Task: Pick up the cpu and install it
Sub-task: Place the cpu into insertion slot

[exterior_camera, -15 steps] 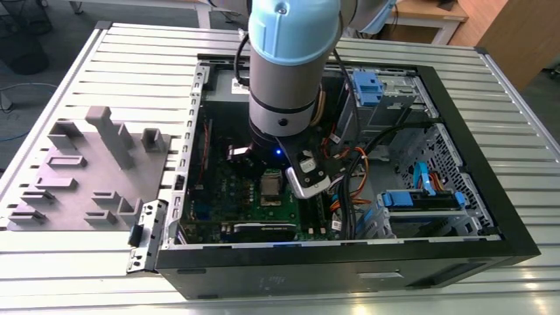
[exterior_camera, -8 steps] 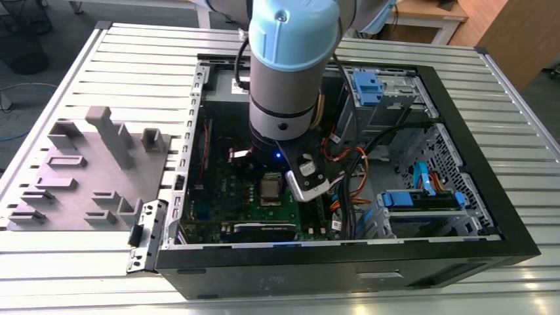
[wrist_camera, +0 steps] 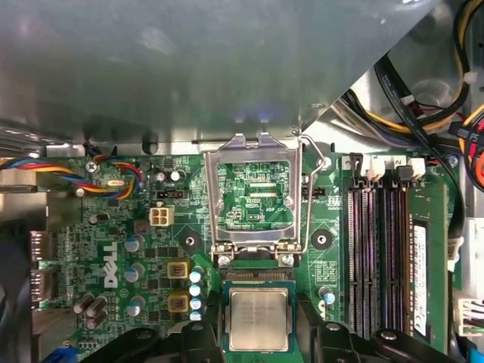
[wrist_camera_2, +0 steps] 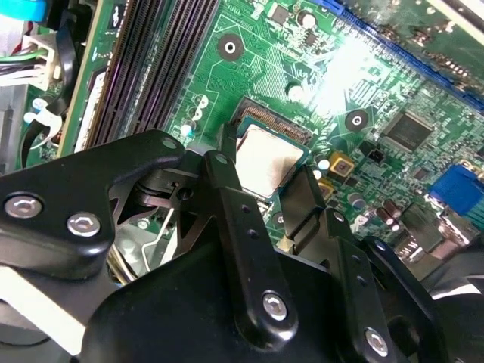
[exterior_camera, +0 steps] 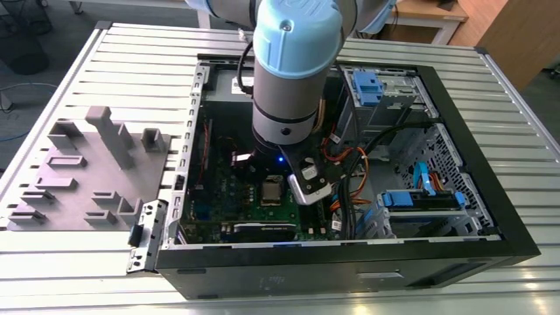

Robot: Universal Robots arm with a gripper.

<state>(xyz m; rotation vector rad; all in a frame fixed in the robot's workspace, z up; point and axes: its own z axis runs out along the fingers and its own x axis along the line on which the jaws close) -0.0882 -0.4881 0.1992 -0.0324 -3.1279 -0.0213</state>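
Observation:
The cpu (wrist_camera: 259, 318), a small square chip with a silvery top, lies flat over the dark socket of the green motherboard (wrist_camera: 113, 249). It also shows in the second wrist view (wrist_camera_2: 266, 160) and in the exterior view (exterior_camera: 272, 191). The socket's metal load plate (wrist_camera: 257, 198) stands flipped open just beyond it. My gripper (wrist_camera: 259, 327) straddles the chip, and its black fingers (wrist_camera_2: 227, 162) stand beside two opposite edges, and it is opening around the cpu. The arm (exterior_camera: 293, 79) reaches straight down into the open computer case (exterior_camera: 490, 216).
Memory slots (wrist_camera: 378, 249) run beside the socket, and bundles of coloured cables (exterior_camera: 350, 164) hang close to the wrist. A blue drive bay (exterior_camera: 420, 200) sits at the exterior view's right. A grey moulded tray (exterior_camera: 88, 170) rests on the slatted table (exterior_camera: 131, 52) at that view's left.

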